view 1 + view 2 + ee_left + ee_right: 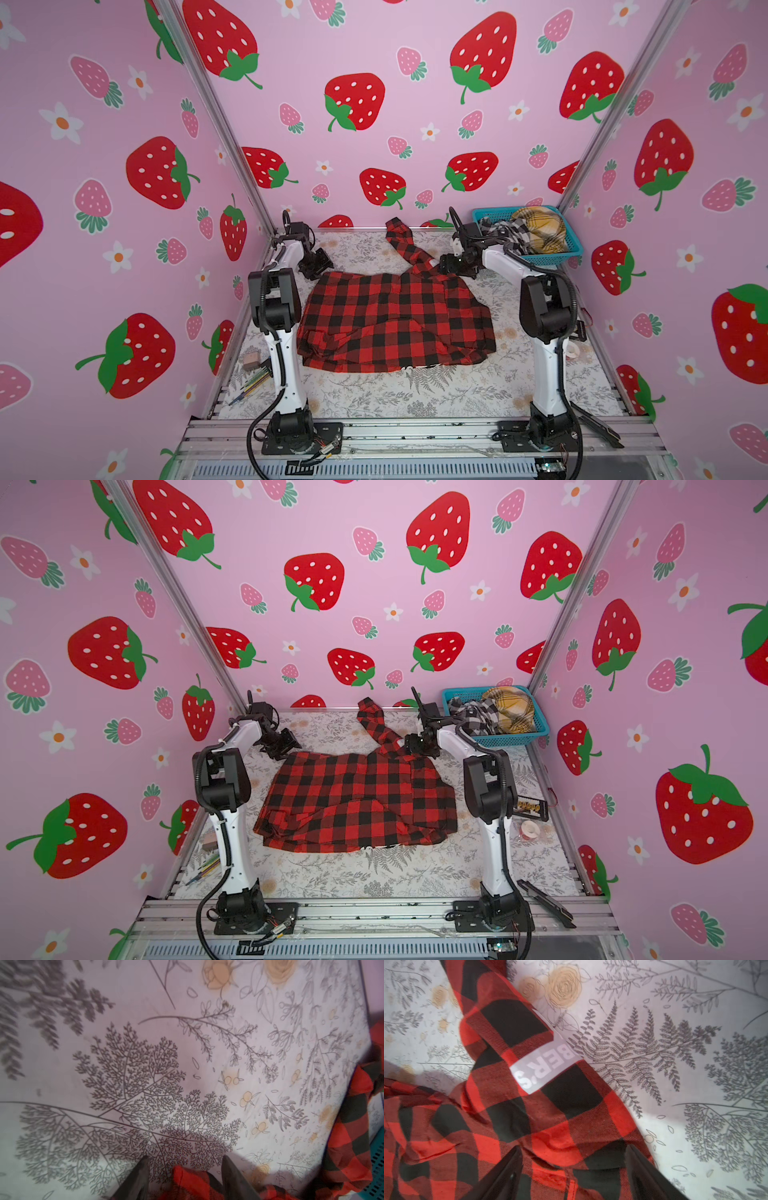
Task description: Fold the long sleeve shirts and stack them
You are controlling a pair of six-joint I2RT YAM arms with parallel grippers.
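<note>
A red-and-black check shirt lies spread in the middle of the table. One sleeve runs toward the back wall, and a white lettered band shows on it. My left gripper is open at the shirt's far left corner, with a fold of red cloth loose between its fingers. My right gripper is open just above the shirt where the sleeve begins. A black-and-white plaid shirt and a mustard plaid shirt sit bunched in the basket.
The teal mesh basket stands at the back right corner. Pencils and a small block lie by the left wall. A tape roll and a dark tray sit by the right arm. Strawberry walls close three sides.
</note>
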